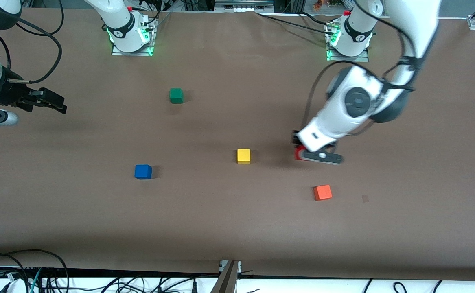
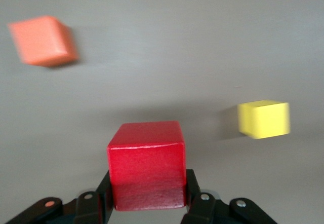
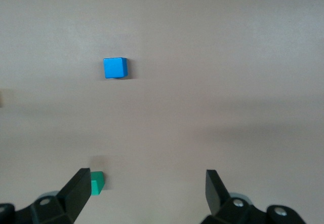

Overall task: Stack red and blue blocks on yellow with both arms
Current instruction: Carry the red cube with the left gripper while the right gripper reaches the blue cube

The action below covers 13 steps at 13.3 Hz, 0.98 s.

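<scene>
Deep red cube (image 2: 146, 164) sits clamped in the left claw (image 2: 147, 203), above the worktop (image 1: 237, 228) near the yellow cube (image 1: 244, 156). Blue cube (image 1: 143, 171) lies toward the right arm's end.

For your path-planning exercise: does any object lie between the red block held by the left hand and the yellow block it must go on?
Nothing visible does. The left hand is shut on the red block, and only bare table separates it from the yellow block. The orange-red block lies nearer the camera, off that line.

right gripper (image 3: 147, 193) hangs with fingers wide apart over the table (image 3: 228, 57), the green cube (image 3: 97, 182) just beside one finger, the blue block (image 3: 115, 67) lying apart from both.
</scene>
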Motion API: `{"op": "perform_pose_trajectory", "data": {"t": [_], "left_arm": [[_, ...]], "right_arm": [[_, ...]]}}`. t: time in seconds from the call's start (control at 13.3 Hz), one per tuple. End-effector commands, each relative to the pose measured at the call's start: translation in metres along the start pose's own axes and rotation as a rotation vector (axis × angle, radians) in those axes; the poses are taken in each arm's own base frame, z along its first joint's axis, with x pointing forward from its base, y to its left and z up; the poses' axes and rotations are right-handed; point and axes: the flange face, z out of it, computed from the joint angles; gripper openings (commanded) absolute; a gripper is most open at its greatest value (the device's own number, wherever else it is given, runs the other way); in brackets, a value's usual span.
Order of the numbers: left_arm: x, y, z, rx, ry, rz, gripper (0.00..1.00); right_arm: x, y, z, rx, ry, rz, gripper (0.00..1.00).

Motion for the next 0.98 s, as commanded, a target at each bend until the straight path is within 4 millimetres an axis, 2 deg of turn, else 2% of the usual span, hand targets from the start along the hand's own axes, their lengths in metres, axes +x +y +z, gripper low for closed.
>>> {"op": "perform_pose_trajectory", "data": {"t": [0.0,0.3,0.38,0.53,0.68,0.83,0.9], "left_arm": [[0.015,0.058,0.024,-0.031,-0.029,-0.084,0.00],[-0.005,0.136,0.069,0.031,-0.006,-0.108,0.00],[-0.011,0.148,0.081,0.052,-0.004,-0.103,0.00],[-0.022,0.161,0.099,0.089,0.000,-0.100,0.00],[-0.022,0.165,0.107,0.090,-0.003,-0.100,0.00],[-0.015,0.167,0.106,0.081,0.007,-0.103,0.00],[-0.012,0.167,0.109,0.079,0.008,-0.107,0.00]], "right_arm": [[-0.004,0.001,-0.004,0.000,-0.002,0.010,1.00],[-0.003,0.001,-0.006,0.000,0.004,0.012,1.00],[-0.002,0.000,-0.007,0.001,0.011,0.010,1.00],[0.000,-0.003,-0.009,0.007,0.021,0.010,1.00],[0.004,-0.006,-0.005,0.009,0.026,0.004,1.00],[0.028,-0.012,0.025,0.014,0.030,-0.011,1.00],[0.032,-0.015,0.037,0.013,0.012,-0.017,1.00]]}}
